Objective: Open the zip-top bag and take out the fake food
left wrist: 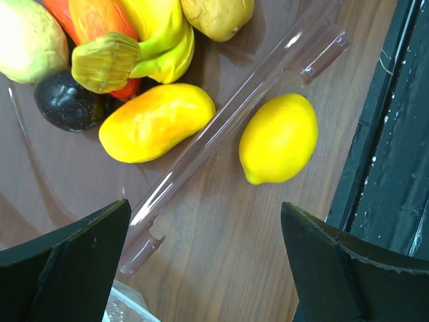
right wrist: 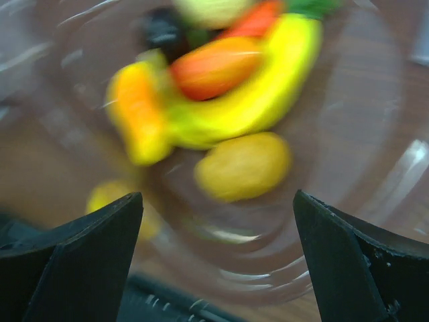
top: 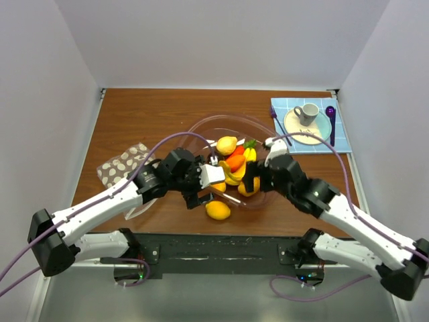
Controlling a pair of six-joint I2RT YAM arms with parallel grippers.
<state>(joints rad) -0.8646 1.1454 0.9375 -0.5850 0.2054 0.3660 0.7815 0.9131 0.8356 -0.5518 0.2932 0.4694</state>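
Left wrist view: shiny yellow and orange fake food (left wrist: 155,122) lies just ahead of the wide-open, empty left gripper (left wrist: 204,209).

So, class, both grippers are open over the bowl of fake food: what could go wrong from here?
1. The lemon lies loose on the table, outside the rim of the bowl and close to the table's near edge. A brush from the left gripper might roll it off.
2. The left gripper and the right gripper crowd the same near side of the bowl, so they could collide.
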